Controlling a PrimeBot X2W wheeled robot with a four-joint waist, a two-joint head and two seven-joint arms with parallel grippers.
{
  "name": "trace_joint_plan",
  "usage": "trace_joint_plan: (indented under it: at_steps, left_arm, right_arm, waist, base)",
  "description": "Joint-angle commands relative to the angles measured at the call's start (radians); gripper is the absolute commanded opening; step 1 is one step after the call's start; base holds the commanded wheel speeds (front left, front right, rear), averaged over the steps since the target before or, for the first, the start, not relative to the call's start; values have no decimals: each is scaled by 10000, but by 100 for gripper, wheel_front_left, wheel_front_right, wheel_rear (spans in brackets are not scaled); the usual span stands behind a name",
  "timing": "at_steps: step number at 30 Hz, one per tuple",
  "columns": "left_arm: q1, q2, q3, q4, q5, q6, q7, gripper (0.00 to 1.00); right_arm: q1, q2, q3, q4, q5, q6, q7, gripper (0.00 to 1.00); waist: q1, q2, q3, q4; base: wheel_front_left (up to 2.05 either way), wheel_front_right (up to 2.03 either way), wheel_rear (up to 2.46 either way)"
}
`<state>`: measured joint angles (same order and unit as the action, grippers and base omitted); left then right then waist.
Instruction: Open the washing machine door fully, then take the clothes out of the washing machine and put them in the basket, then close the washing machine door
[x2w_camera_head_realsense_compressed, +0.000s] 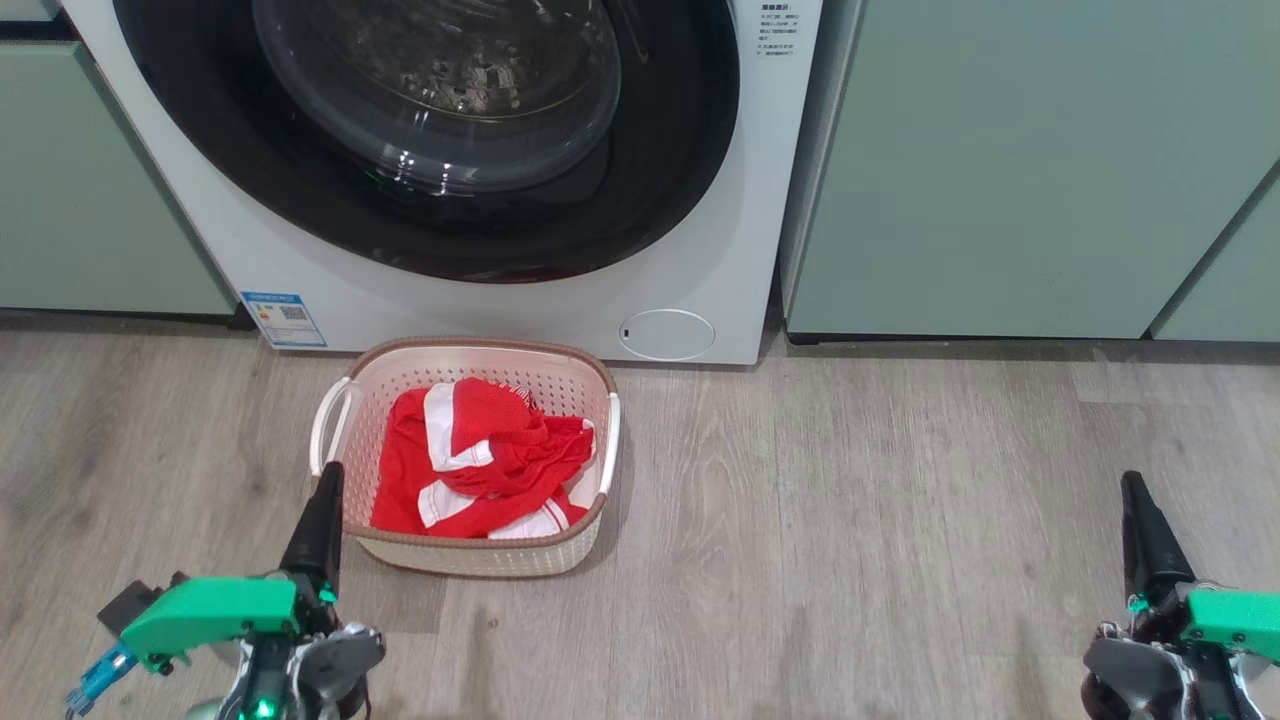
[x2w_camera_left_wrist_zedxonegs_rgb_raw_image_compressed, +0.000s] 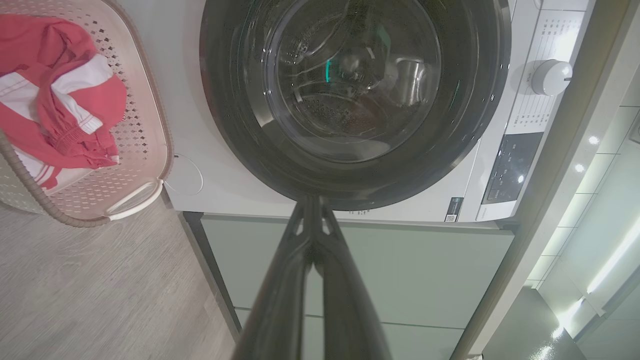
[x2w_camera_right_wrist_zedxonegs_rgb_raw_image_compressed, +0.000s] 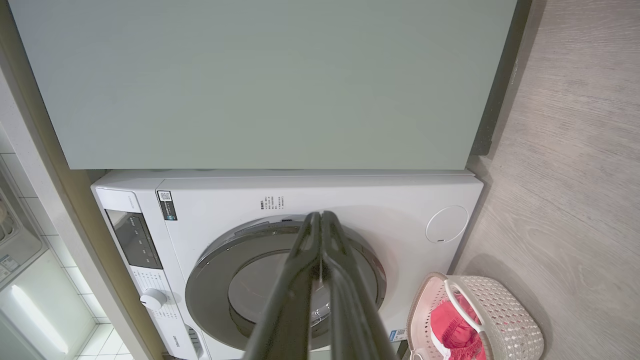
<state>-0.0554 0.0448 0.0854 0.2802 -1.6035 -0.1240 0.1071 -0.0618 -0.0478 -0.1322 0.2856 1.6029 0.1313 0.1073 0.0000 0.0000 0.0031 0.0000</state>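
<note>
Ahead of the left gripper (x2w_camera_head_realsense_compressed: 327, 480), on the wood-look floor (x2w_camera_head_realsense_compressed: 850, 560), items as listed:

1. Left gripper: two long dark fingers pressed flat together, clenched on nothing. Green housing behind them. In its wrist view the joined tips (x2w_camera_left_wrist_zedxonegs_rgb_raw_image_compressed: 312, 202) aim at the black rim of item 6.

2. Right gripper (x2w_camera_head_realsense_compressed: 1131, 485): fingers likewise clamped together, nothing between them. It stands well above bare floor, far to the right of the left gripper. Its own view has the tips (x2w_camera_right_wrist_zedxonegs_rgb_raw_image_compressed: 320, 216) pointing at the front of item 5.

3. Basket (x2w_camera_head_realsense_compressed: 480, 558): cream, perforated, with a brown woven-look rim and white side handles. It stands on the floor just ahead and right of the left gripper's tip. Its near left corner meets that tip in the head view, and whether they touch cannot be told. Well apart from the right gripper, off to that gripper's left.

4. Clothes (x2w_camera_head_realsense_compressed: 480, 450): red fabric with white panels and stripes, heaped loosely inside the basket.

5. Washing machine (x2w_camera_head_realsense_compressed: 700, 270): white front-loader directly beyond the basket from the left gripper. Round service flap (x2w_camera_head_realsense_compressed: 666, 334) at its lower right, blue label (x2w_camera_head_realsense_compressed: 284, 318) at its lower left, white dial (x2w_camera_left_wrist_zedxonegs_rgb_raw_image_compressed: 550, 77) on the panel.

6. Washing machine door (x2w_camera_head_realsense_compressed: 690, 150): glossy black ring with a bulging glass centre, lying flush against the machine front, shut.

7. Cabinets (x2w_camera_head_realsense_compressed: 1000, 150): pale green, flanking the machine, straight beyond the right gripper.
</note>
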Motion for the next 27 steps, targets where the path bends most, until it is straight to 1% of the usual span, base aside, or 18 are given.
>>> trace_joint_plan:
  at_steps: [1, 27]
  left_arm:
    - [-526, 54, 283, -353, -52, -67, 61, 0]
    - [-526, 54, 283, -353, -52, -67, 60, 0]
  right_arm:
    - [-461, -24, 185, -409, 57, -6, 59, 0]
    - [-461, -24, 185, -409, 58, -6, 58, 0]
  waist:
    - [0, 0, 0, 0]
    - [0, 0, 0, 0]
  base:
    - [0, 0, 0]
    - [0, 0, 0]
